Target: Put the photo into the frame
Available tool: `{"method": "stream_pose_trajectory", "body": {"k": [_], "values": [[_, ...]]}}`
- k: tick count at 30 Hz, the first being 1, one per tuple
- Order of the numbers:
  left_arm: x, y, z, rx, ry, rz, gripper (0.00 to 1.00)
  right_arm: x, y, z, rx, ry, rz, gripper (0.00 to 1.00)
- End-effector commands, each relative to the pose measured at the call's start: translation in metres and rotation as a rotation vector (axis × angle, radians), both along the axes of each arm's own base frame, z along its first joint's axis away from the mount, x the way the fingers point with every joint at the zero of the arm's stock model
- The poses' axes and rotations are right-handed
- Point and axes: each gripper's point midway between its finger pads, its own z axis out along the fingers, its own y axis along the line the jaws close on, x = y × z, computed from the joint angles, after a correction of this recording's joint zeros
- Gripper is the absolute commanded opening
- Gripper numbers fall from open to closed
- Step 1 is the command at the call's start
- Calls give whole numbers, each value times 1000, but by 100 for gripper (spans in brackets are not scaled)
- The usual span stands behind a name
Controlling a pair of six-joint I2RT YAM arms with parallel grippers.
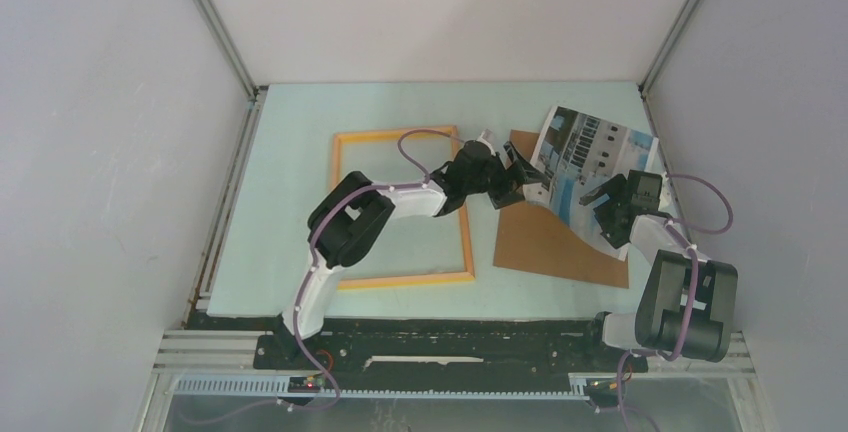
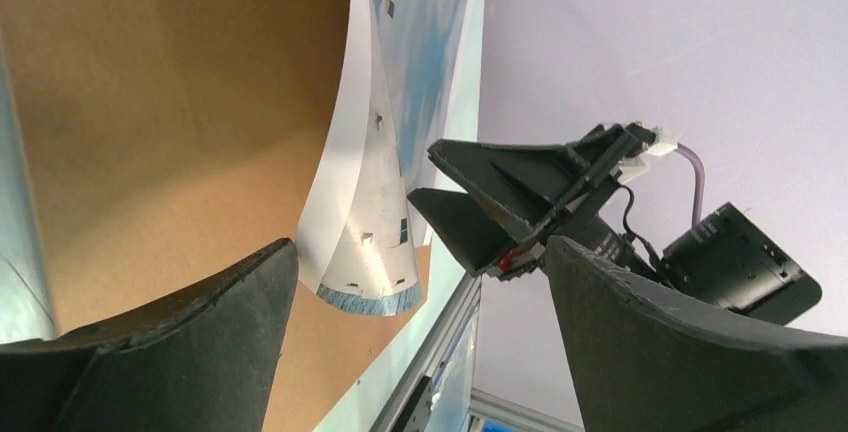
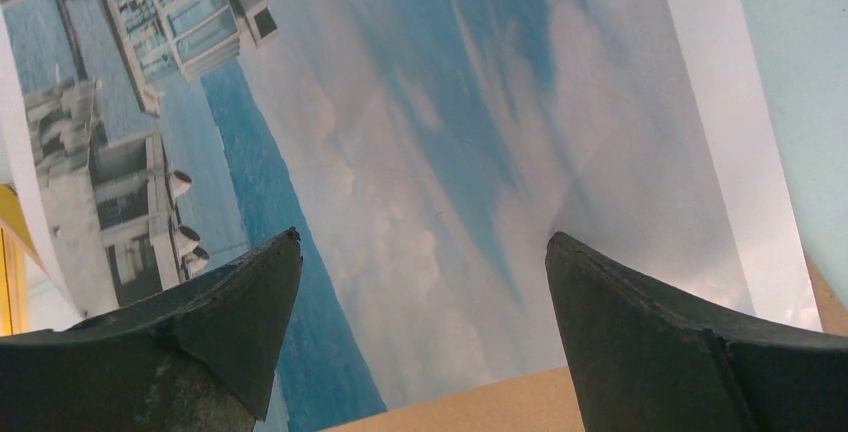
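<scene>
Both spread, your left end effector (image 1: pixel 530 178) and right end effector (image 1: pixel 598 198) flank the curled photo (image 1: pixel 598 142) at upper right; pinch its lifted edge gently, avoiding creases.

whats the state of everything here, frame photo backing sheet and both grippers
frame: flat on the table, empty
photo: picture side up, curled, one edge lifted, not in the frame
backing sheet: flat on the table beside the frame, partly under the photo
left gripper: open, at the photo's lifted edge
right gripper: open, above the photo
</scene>
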Motion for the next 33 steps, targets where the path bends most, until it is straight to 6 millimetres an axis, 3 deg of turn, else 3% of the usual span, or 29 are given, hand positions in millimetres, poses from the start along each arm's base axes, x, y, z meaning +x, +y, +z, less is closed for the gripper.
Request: {"method": "stream_pose_trajectory", "body": {"k": [1, 8, 11, 17, 21, 27, 31, 33], "values": [[13, -9, 1, -27, 20, -43, 97, -6, 3, -8, 14, 40, -4, 100], [18, -19, 9, -55, -19, -94, 92, -5, 3, -9, 15, 39, -5, 100], [15, -24, 22, -122, -43, -123, 89, -5, 4, -10, 16, 41, -2, 100], [10, -28, 67, -306, -146, -156, 82, -4, 6, -11, 18, 42, 3, 100], [5, -27, 79, -322, -183, -159, 81, -3, 6, -11, 15, 42, 4, 100], [11, -31, 46, -243, -88, -141, 81, -3, 7, -11, 11, 42, 6, 100], [17, -23, 3, -33, 0, -98, 83, -3, 7, -11, 10, 43, 6, 100], [21, -20, -6, 40, -7, -91, 83, -4, 7, -11, 9, 43, 7, 100]]}}
